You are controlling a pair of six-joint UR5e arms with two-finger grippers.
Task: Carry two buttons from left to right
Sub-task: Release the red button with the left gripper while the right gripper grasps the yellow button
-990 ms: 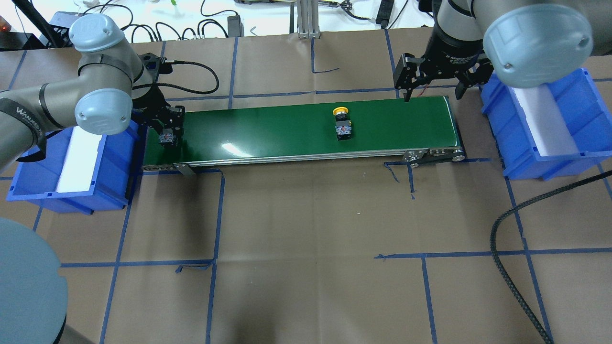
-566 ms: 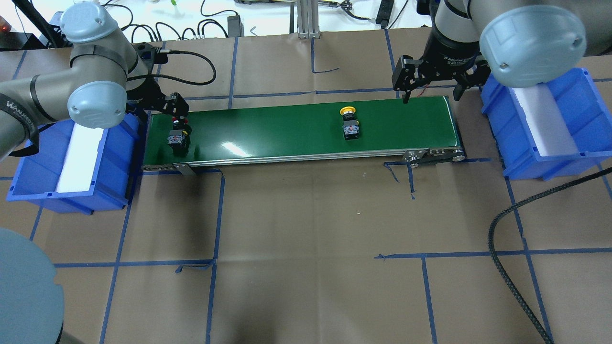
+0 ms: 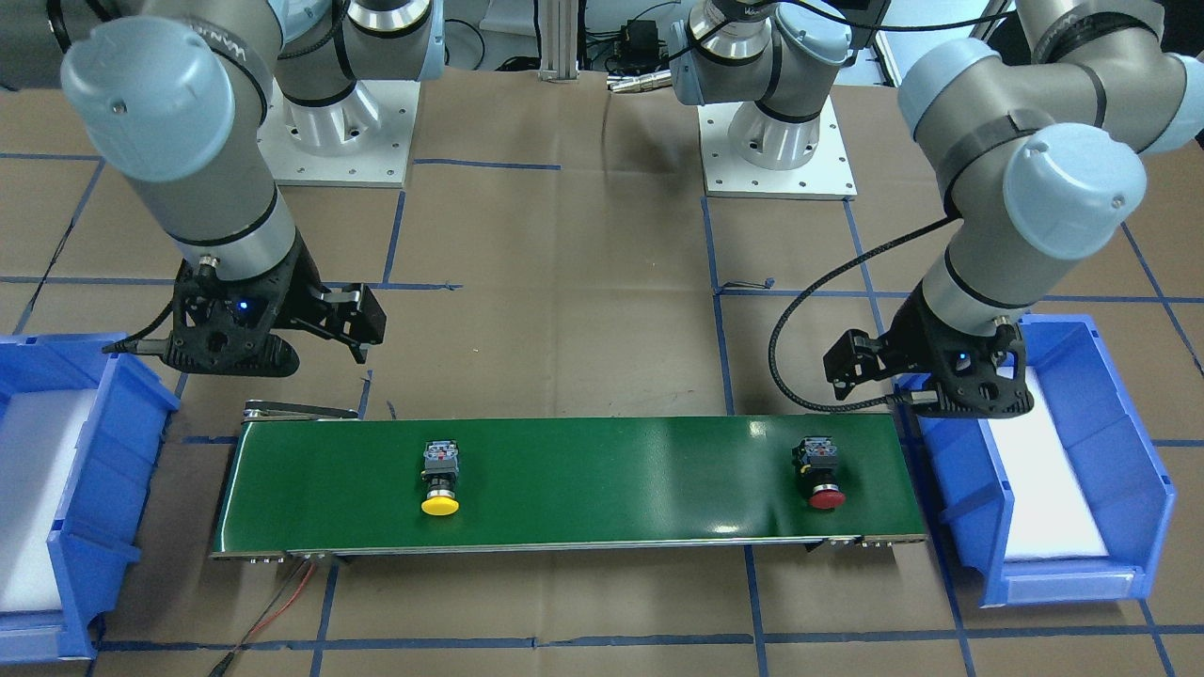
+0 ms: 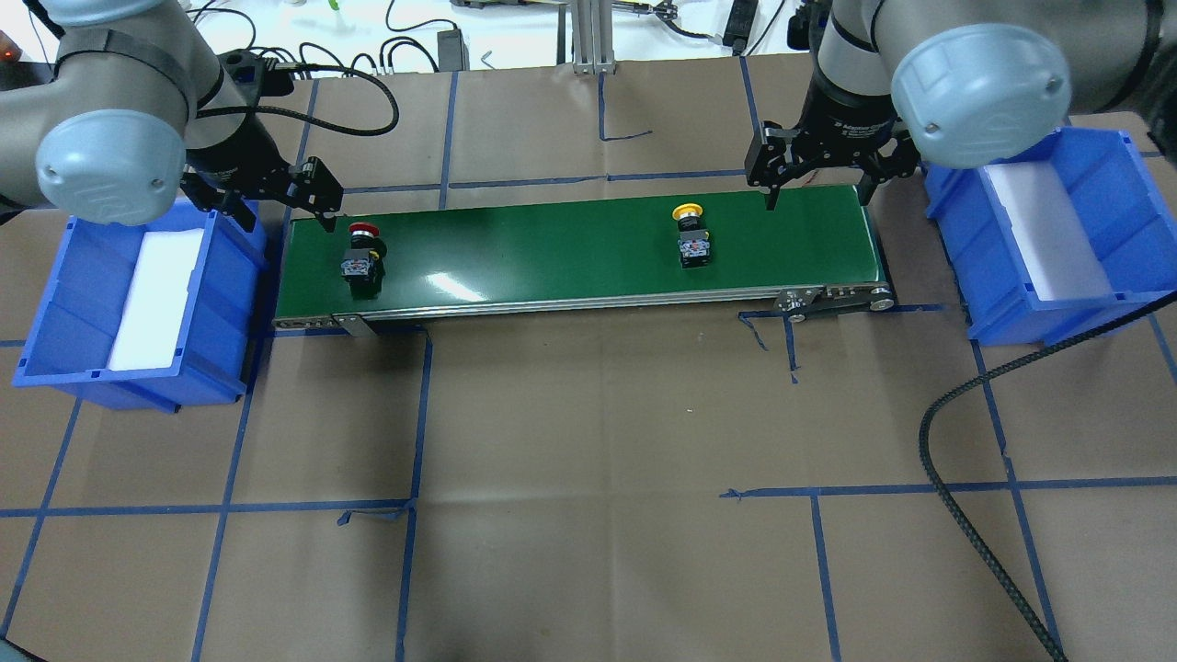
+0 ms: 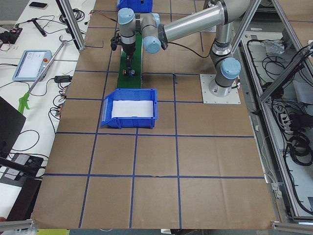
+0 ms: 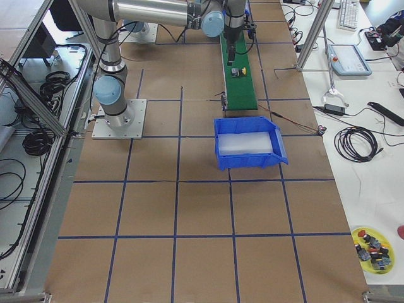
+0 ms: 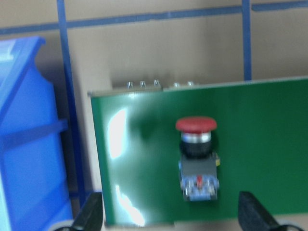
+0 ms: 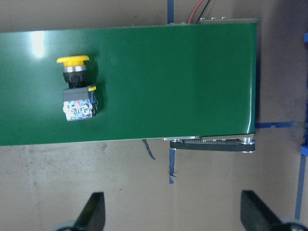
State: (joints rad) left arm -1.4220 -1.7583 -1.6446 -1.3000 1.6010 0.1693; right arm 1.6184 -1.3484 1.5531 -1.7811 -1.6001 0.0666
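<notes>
**Belt transfer, mid-task.** Both buttons are lying on their sides on the green belt [image 4: 552, 244], which is running across the worktop between the left bin [image 4: 55, 303] and the right bin [image 4: 1094, 276]. Neither button is in the right bin yet.

**Step in hand (judged).** The right arm is waiting to collect the yellow button [image 4: 691, 241]. To do this well, the right end effector [image 4: 818, 198] should be coming down only once the button is sitting squarely between its fingers. It should be closing across the flat sides of the boxy switch body, not on the round cap, which would be likely to slip. The lift should be clearing the bin's wall before release.

**Right side.** The right end effector is hanging released, fingers spread wide, above the belt's right end. The yellow button is lying well short of it, toward the belt's middle. In the right wrist view the button [image 8: 77, 94] is showing far to the upper left, outside the finger span.

**Left side.** The left end effector [image 4: 287, 216] is also released and holding nothing, hovering over the belt's left end beside the left bin. The red button [image 4: 363, 257] is lying just beyond it, apart from both fingers, cap pointing to the belt's far edge.
</notes>
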